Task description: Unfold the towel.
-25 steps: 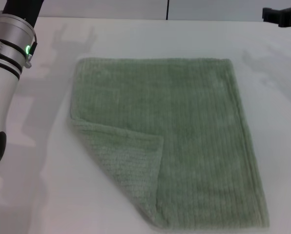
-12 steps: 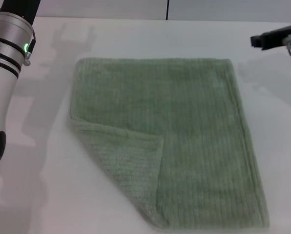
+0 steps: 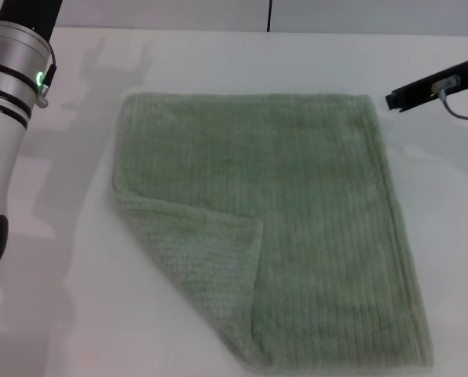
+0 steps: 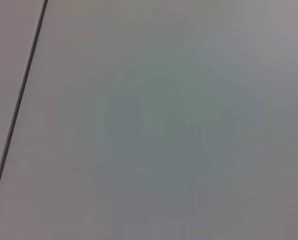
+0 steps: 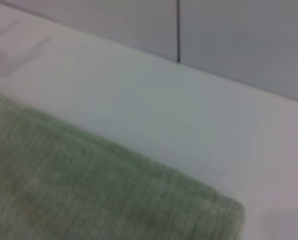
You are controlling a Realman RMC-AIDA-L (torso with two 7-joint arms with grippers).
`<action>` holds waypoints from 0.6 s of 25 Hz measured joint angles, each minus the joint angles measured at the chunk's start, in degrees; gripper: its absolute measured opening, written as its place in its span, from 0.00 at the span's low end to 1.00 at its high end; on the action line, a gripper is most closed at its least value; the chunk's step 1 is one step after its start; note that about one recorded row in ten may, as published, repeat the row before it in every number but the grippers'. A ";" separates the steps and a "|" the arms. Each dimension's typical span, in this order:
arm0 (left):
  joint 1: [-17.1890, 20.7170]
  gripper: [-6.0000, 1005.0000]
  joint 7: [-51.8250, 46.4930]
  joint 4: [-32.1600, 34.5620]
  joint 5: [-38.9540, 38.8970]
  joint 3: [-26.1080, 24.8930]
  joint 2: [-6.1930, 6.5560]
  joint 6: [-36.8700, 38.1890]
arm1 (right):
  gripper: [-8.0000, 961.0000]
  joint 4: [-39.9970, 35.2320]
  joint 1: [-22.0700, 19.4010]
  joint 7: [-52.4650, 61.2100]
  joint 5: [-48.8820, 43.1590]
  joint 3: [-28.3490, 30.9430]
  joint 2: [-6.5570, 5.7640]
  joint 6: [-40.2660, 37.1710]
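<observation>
The right gripper (image 3: 393, 100), its finger state impossible to tell, has advanced toward the towel (image 3: 297, 212), whose near-left corner needs unfolding next.

Sage-green ribbed towel (image 3: 297, 220) lies flat on white table (image 3: 446, 236), near-left corner folded over onto itself.

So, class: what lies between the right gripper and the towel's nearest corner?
Only bare white table. In the head view, the right gripper hangs just off the towel, nothing between.
</observation>
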 joint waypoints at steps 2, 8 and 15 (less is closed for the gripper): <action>0.01 0.84 -0.06 0.01 0.00 0.00 0.00 0.00 | 0.01 3.03 1.37 -2.03 0.09 1.31 -0.03 0.05; 0.01 0.84 -0.10 0.06 0.01 0.00 0.00 0.00 | 0.01 10.72 4.69 -7.15 0.99 3.49 -0.46 -0.85; -0.14 0.84 -0.11 0.06 0.00 0.00 0.00 -0.01 | 0.01 16.51 6.55 -10.27 1.37 3.91 -1.08 -2.75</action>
